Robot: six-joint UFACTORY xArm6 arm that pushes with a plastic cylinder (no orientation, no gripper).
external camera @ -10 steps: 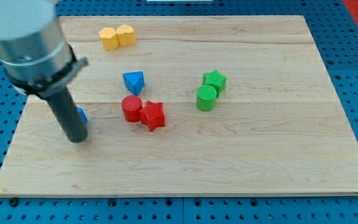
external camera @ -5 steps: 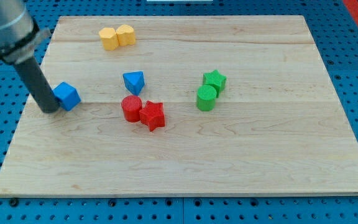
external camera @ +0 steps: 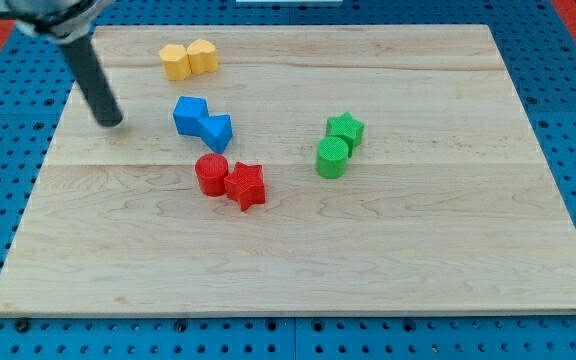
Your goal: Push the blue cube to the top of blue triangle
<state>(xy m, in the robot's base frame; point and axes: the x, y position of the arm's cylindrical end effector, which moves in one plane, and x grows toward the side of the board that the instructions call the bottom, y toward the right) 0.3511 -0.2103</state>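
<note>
The blue cube point(external camera: 190, 114) sits left of centre on the wooden board point(external camera: 368, 250), touching the upper-left side of the blue triangle point(external camera: 217, 131). My tip point(external camera: 111, 121) is at the board's left part, well to the left of the blue cube and apart from it. The rod rises from the tip toward the view's top left.
Two yellow blocks point(external camera: 189, 58) sit together near the view's top. A red cylinder point(external camera: 210, 174) and a red star point(external camera: 246, 185) touch just below the blue triangle. A green star point(external camera: 346, 128) and a green cylinder point(external camera: 332, 157) sit right of centre.
The blue cube has moved up and to the right until it touches the blue triangle. My tip has moved from the lower left toward the view's top, now away from the cube.
</note>
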